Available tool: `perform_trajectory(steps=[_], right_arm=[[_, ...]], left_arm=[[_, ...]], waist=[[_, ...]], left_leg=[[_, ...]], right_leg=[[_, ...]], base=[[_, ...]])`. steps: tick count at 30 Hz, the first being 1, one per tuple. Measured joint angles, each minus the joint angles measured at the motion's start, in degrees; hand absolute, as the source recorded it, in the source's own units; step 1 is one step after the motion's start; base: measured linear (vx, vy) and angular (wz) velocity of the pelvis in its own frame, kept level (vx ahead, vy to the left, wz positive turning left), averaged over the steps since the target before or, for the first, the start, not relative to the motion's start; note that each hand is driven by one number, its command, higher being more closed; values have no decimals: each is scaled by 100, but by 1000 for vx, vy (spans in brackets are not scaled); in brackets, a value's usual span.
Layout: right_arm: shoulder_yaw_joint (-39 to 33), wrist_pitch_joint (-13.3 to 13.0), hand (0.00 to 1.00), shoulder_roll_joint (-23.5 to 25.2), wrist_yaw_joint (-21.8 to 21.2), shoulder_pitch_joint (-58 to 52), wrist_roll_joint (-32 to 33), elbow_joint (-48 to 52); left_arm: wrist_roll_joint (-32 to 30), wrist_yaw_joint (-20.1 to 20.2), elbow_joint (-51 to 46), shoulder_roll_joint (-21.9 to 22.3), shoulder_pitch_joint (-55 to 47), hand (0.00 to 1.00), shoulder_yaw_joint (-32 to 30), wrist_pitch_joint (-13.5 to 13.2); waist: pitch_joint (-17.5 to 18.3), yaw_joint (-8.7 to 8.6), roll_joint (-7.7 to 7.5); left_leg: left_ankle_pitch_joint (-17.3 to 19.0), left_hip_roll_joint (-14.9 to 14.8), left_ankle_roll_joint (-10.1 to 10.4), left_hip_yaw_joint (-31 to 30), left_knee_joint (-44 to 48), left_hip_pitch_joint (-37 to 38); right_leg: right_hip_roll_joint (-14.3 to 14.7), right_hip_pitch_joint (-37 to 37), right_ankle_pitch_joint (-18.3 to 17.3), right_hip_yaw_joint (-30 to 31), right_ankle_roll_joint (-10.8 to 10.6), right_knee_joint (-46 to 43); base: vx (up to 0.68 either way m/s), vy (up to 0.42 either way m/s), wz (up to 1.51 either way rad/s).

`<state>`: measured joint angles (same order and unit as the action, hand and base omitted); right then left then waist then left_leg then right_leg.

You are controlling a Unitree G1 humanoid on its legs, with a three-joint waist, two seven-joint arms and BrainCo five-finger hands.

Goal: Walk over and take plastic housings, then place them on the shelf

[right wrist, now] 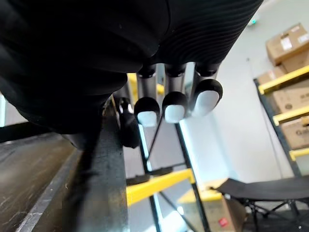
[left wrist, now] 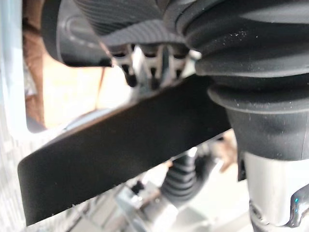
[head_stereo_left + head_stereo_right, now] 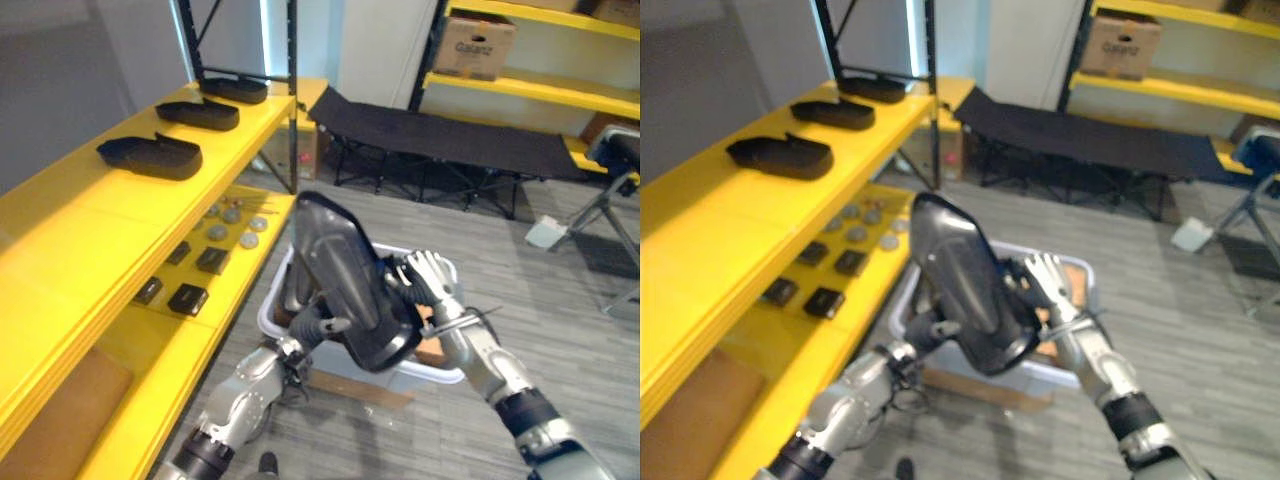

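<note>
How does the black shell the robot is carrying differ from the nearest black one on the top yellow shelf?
The held housing stands nearly upright in the air, above a pale bin; the shelf housing lies flat on the yellow shelf. The held housing is carried between the left hand and right hand; nothing touches the shelf housing. Both are black, elongated plastic shells.
</note>
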<state>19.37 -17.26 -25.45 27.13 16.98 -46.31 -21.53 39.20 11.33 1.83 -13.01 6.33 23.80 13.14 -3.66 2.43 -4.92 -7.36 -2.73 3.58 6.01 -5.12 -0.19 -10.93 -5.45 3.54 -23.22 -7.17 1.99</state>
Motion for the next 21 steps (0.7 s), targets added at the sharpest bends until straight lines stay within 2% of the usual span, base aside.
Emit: perform_trajectory(steps=[9,10,19,21], right_arm=[[25,-20,100,146,0,0,-1,0],[25,-21,100,146,1,0,-1,0],[23,-31,100,173,65,0,5,1],[18,-125,100,210,120,-11,15,2]], left_arm=[[-436,-181,156,7,0,0,102,104],[-477,-216,156,12,0,100,101,109],[-1235,-557,326,134,-11,100,-92,58],[-1277,-736,421,174,-26,100,-180,57]], waist=[[33,6,-49],[33,6,-49],[33,4,-49],[32,3,-49]], left_leg=[[0,-3,1,-26,0,2],[0,-4,1,-25,0,2],[0,-10,1,-2,0,15],[1,-12,1,4,0,16]], right_leg=[[9,-55,17,-25,9,66],[10,-55,17,-24,9,65],[13,-54,17,-13,10,64],[13,-54,16,-10,11,64]], base=[[1,-1,1],[0,0,0],[0,0,0],[0,0,0]])
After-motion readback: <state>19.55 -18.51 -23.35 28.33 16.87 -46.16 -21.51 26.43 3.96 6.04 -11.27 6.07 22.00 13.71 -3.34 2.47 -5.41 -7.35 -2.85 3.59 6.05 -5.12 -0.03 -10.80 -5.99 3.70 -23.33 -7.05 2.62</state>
